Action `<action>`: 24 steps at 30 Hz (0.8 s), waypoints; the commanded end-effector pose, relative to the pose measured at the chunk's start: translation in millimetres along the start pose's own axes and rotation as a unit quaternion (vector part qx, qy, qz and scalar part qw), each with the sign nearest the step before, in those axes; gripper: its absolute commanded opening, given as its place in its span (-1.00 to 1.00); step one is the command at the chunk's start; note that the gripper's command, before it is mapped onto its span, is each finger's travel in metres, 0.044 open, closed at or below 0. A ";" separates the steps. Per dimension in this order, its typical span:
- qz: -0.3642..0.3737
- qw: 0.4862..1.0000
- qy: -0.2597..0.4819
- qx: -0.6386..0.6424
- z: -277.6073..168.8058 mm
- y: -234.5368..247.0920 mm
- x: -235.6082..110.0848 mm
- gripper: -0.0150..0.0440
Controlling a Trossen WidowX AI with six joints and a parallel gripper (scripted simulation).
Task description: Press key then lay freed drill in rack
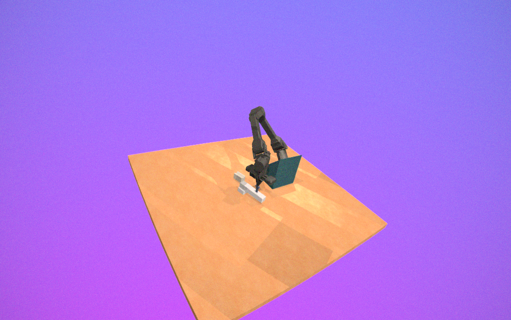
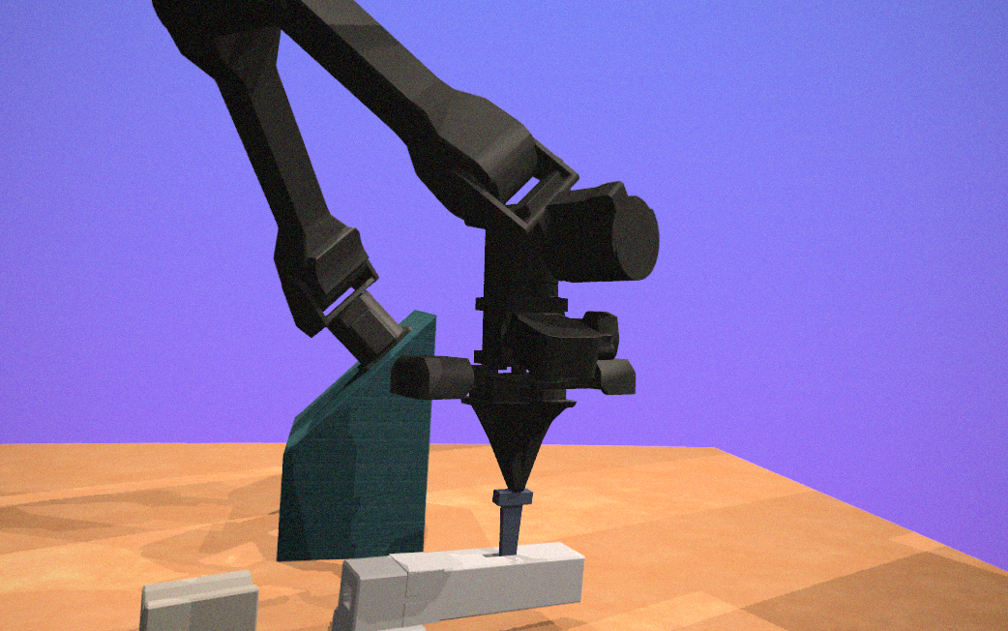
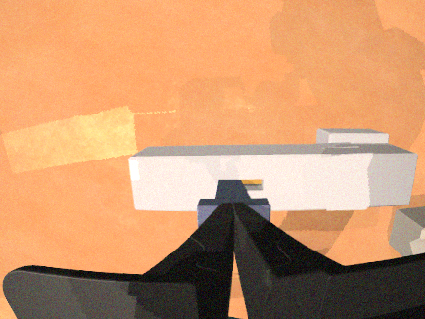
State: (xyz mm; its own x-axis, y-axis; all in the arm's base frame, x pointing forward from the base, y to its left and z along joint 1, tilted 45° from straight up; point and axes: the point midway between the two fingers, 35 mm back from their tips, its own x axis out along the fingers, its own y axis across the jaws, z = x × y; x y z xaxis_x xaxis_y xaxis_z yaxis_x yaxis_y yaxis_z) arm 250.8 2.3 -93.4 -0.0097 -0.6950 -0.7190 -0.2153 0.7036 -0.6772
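Note:
A dark blue wedge-shaped key (image 1: 257, 189) (image 2: 510, 529) (image 3: 231, 190) stands with its narrow end in the top slot of a long white block (image 1: 260, 196) (image 2: 490, 588) (image 3: 308, 183). Most of its shank and its wider head are above the block. My gripper (image 1: 257, 184) (image 2: 516, 487) (image 3: 231, 212) is shut, its fingertips together on top of the key's head with nothing between them. A yellow sliver (image 3: 252, 182) shows in the slot beside the key; the rest of the drill cannot be made out. The light grey grooved piece, seemingly the rack (image 1: 239, 176) (image 2: 198, 606) (image 3: 407, 227), stands beyond the block's grey end.
A teal angled stand (image 1: 288, 172) (image 2: 356, 491) carries the arm's base behind the block. A low pale foot (image 1: 242, 190) (image 3: 354, 137) juts from the block's side near the rack end. The wooden table top (image 1: 211, 264) (image 2: 743, 550) has patches of light and shadow.

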 end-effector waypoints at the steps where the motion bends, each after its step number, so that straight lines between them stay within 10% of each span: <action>1: -0.001 1.000 0.024 0.006 -9.1 -4.6 20.0 -0.49; 13: 0.000 1.000 0.023 0.006 3.9 0.5 -58.1 0.40; 20: 0.007 0.998 0.015 -0.066 8.6 -9.7 -42.4 1.00; 24: 0.020 0.979 0.009 -0.201 14.6 -33.8 -29.7 1.00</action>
State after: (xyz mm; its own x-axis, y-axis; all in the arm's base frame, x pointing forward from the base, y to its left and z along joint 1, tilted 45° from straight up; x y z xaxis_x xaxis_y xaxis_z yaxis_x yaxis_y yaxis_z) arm 265.4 26.3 -57.7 -0.0404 -0.6830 -0.7293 -0.3781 0.6861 -0.6216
